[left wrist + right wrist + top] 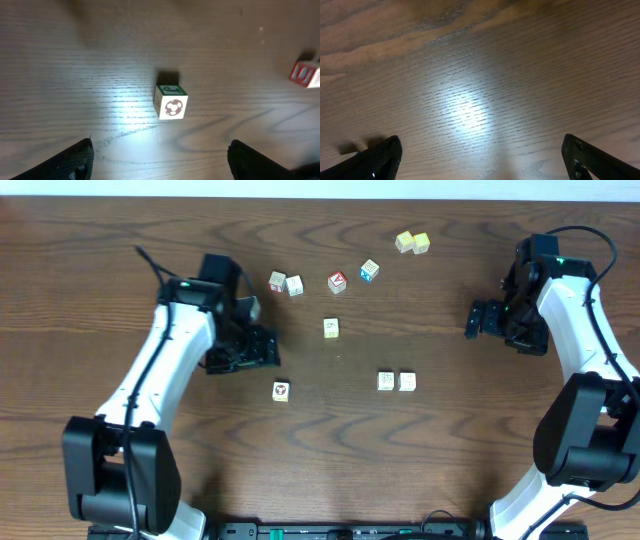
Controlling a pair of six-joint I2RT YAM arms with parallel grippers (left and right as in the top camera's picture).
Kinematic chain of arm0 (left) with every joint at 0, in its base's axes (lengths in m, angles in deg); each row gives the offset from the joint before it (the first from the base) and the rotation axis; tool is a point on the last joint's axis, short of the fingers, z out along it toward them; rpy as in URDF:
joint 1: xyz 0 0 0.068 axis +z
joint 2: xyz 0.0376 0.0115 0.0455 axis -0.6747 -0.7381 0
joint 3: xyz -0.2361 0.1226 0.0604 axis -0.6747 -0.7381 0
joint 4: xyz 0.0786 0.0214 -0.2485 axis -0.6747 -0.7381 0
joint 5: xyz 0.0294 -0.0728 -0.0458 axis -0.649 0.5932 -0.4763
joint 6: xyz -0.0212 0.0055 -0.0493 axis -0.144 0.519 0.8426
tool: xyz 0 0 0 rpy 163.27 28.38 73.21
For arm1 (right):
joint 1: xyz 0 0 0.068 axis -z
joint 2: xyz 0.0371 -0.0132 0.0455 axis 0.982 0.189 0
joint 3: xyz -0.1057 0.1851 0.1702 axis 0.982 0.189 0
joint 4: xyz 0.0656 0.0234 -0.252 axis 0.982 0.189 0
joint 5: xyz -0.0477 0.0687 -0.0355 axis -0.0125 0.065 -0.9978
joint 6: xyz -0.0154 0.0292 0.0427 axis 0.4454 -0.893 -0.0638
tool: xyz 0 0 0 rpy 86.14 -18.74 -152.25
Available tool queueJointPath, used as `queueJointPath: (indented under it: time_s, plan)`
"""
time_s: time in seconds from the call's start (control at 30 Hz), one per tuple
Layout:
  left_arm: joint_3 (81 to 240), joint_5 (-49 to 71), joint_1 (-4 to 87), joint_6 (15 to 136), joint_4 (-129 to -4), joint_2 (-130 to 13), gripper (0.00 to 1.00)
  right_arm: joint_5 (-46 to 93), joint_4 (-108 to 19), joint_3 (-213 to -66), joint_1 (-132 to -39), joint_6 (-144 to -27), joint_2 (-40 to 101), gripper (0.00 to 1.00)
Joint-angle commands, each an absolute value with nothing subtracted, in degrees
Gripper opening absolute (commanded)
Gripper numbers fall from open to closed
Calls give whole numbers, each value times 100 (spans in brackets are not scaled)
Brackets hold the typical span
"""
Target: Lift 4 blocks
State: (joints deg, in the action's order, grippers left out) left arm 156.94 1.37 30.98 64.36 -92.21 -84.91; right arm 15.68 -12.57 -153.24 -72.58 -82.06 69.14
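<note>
The blocks (331, 328), small crisp-edged cream cubes with faint printed marks, sit loose on the dark, grainy wooden table (150, 240) between the arms. The left gripper (272, 352) and right gripper (470, 320) both have their black fingers spread wide, holding nothing.

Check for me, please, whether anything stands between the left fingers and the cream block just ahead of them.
Nothing visible does: only bare table lies between the open left fingers and the block, and the red-faced cube sits well off to one side.
</note>
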Motion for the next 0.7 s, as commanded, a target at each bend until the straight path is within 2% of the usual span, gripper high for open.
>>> queueJointPath:
  time_s: [0.0,0.33,0.67]
  plan:
    - [15544,-425,2876,6314,-9197,-8581,86,1498,-1251,-15398,-7239,-8147,6914,99]
    - [14595,-399,2379,6318,-8408,-8581,86,1498,-1251,-15398,-7243,-8147,6914,99]
    - [14278,-406,2299,6362,-7398,-8583,86,1498,-1251,-15398,-7243,-8147,6914,99]
